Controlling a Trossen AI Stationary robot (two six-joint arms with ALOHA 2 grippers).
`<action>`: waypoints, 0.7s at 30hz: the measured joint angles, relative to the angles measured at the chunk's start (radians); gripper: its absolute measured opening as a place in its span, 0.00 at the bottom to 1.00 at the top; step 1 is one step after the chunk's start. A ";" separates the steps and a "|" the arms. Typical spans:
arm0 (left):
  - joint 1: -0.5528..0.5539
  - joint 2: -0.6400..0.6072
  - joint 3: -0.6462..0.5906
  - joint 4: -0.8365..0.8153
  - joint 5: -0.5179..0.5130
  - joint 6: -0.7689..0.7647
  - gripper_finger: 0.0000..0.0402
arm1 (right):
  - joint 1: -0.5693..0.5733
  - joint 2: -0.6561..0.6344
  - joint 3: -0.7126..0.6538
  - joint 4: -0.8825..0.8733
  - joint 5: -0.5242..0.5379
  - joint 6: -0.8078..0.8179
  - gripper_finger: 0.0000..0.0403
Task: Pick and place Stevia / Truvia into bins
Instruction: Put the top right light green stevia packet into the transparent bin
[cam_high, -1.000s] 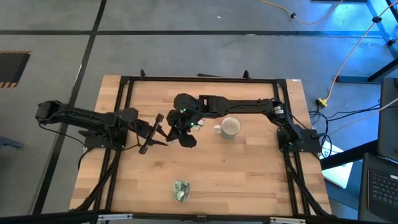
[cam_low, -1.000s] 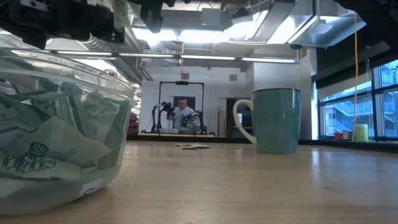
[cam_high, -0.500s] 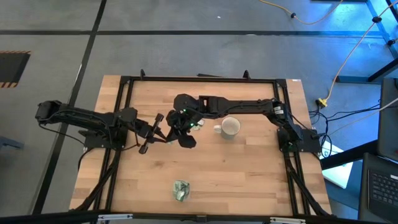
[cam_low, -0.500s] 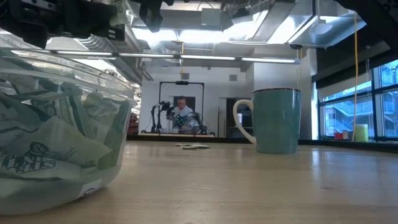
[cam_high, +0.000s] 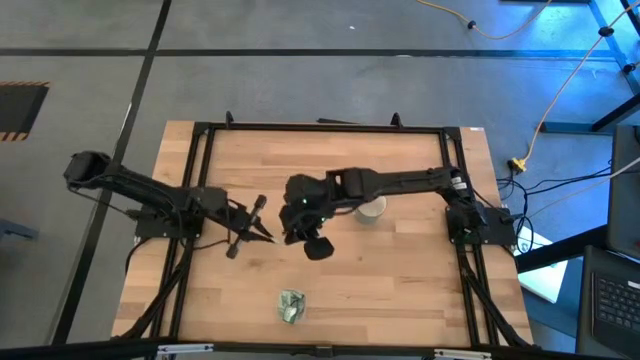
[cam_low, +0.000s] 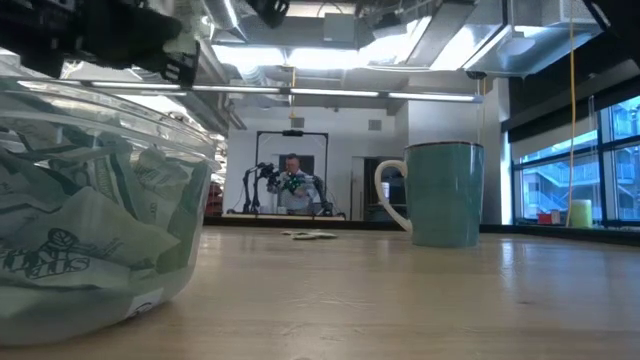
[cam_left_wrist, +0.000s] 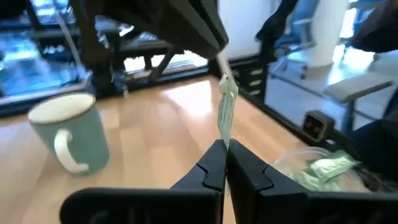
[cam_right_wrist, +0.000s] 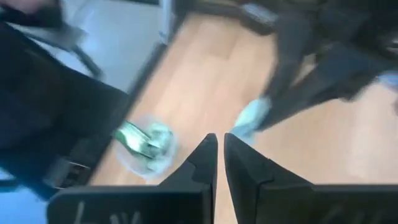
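Note:
My left gripper (cam_left_wrist: 221, 155) (cam_high: 266, 234) is shut on one green and white Stevia sachet (cam_left_wrist: 224, 111), left of the table's middle. My right gripper (cam_right_wrist: 217, 142) (cam_high: 312, 238) hovers close to its right. It is open by a narrow gap with nothing in it. From the right wrist view the sachet (cam_right_wrist: 250, 120) shows beyond those fingers, apart from them. The clear round bin (cam_high: 291, 305) (cam_low: 90, 200) rests on its base near the table's front edge, with several sachets in it. A few loose sachets (cam_low: 310, 235) lie flat farther back. My left gripper pinches the sachet's near end (cam_left_wrist: 222, 140) between its two fingertips. The fingers point toward the table's right. The sachet sticks out edge-on beyond the fingertips, clear of the table.
A teal mug (cam_high: 372, 207) (cam_low: 445, 195) stands right of the table's middle, partly under my right arm. A black frame (cam_high: 300, 127) runs around the table. In the room behind the table a person (cam_low: 293, 185) stands at another robot.
My right gripper has drawn away from the left gripper, toward the table's near edge and a little to the right. My left gripper has shifted slightly toward the near edge.

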 joint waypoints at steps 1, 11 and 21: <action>-0.028 0.028 0.007 0.007 -0.047 -0.009 0.01 | 0.014 -0.006 0.000 -0.013 0.041 -0.012 0.08; -0.305 0.280 0.201 -0.038 -0.197 -0.034 0.01 | 0.077 -0.052 -0.134 0.123 0.086 -0.026 0.09; -0.524 0.376 0.365 -0.206 -0.430 -0.109 0.01 | 0.109 -0.333 -0.628 0.589 0.147 0.098 0.09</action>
